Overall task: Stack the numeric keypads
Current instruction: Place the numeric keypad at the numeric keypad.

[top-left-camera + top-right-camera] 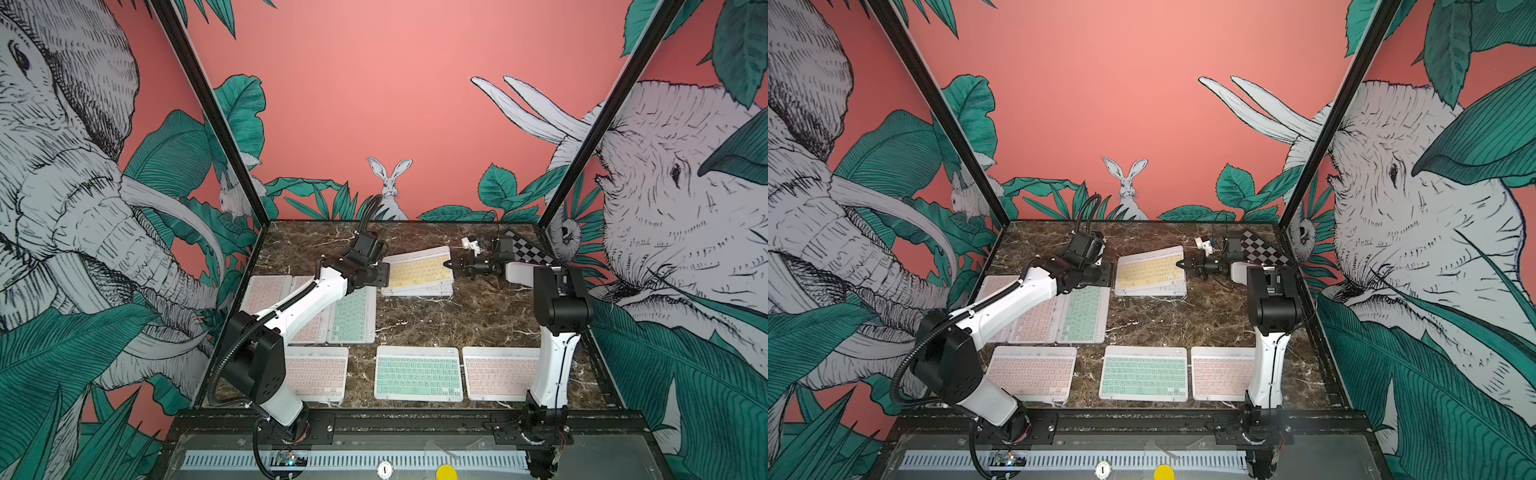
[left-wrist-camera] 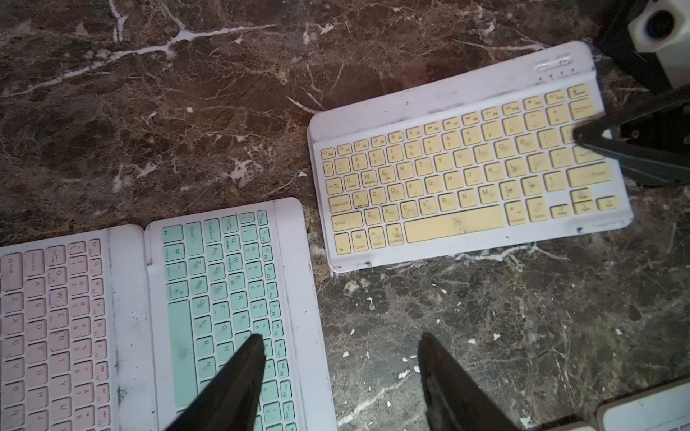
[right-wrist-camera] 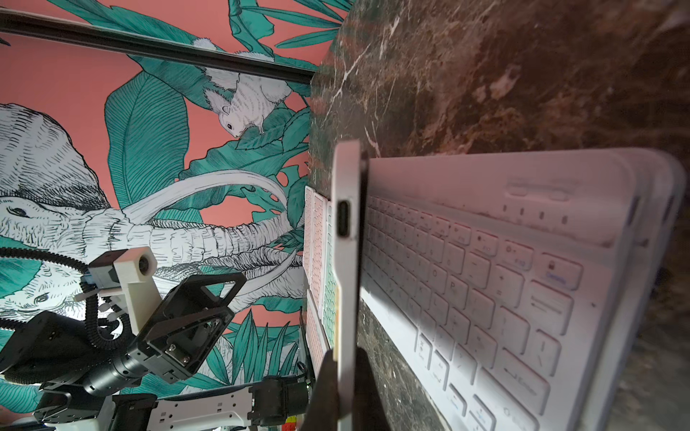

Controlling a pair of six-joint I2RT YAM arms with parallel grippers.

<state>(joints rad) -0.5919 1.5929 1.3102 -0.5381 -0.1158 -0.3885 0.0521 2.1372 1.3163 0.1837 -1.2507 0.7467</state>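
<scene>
In both top views I see the yellow-keyed keypad [image 1: 419,270] [image 1: 1148,272] angled over a small stack of keypads [image 1: 415,291] at the far middle of the marble table [image 1: 457,316], its right end pinched in my right gripper [image 1: 451,264]. My left wrist view shows the left gripper [image 2: 341,337] spread with nothing between its fingers, above the edge of a mint keypad [image 2: 224,298]. In my right wrist view the yellow-keyed keypad's edge sits clamped between the right gripper's fingers [image 3: 325,384], with a white-keyed keypad [image 3: 485,280] just beneath.

The left arm [image 1: 307,297] hides most of a pink keypad [image 1: 311,332]; the right arm [image 1: 555,361] overlaps the front-right keypad [image 1: 498,372].
</scene>
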